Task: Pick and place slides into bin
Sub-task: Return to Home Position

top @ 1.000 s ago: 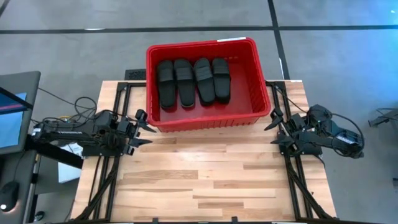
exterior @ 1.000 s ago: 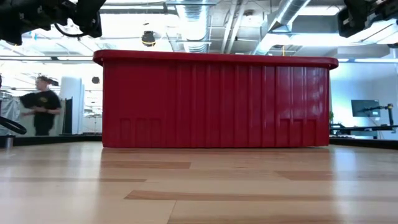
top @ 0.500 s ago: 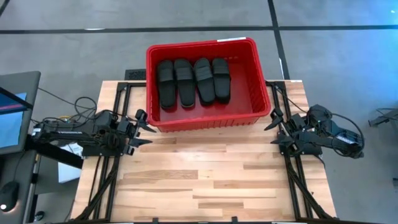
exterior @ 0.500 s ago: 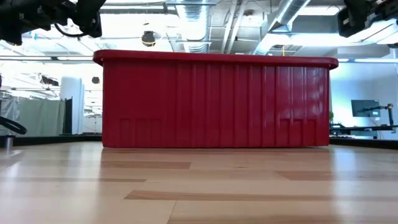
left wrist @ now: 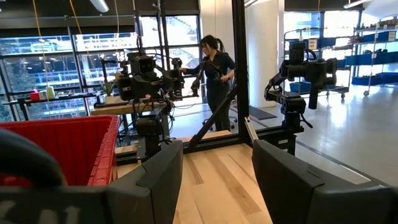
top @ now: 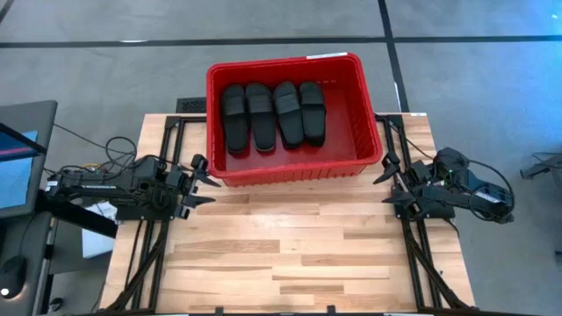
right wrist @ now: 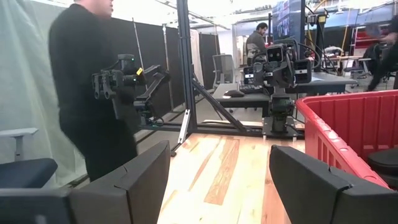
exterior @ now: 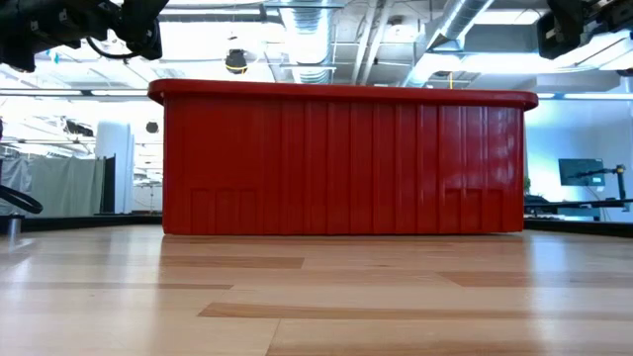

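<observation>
Plainly left tool [top: 206, 190] and right tool [top: 385, 189] gape empty, flanking the bin [top: 290, 172].

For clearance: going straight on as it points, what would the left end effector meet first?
The left end effector seems to pass beside the bin; across bare table, it probably meets the right end effector first.

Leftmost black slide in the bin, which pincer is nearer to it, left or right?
Left. The left pincer, open, is beside the bin's front left corner, close to the leftmost slide; the right pincer, open, is beside the front right corner, farther off.
</observation>
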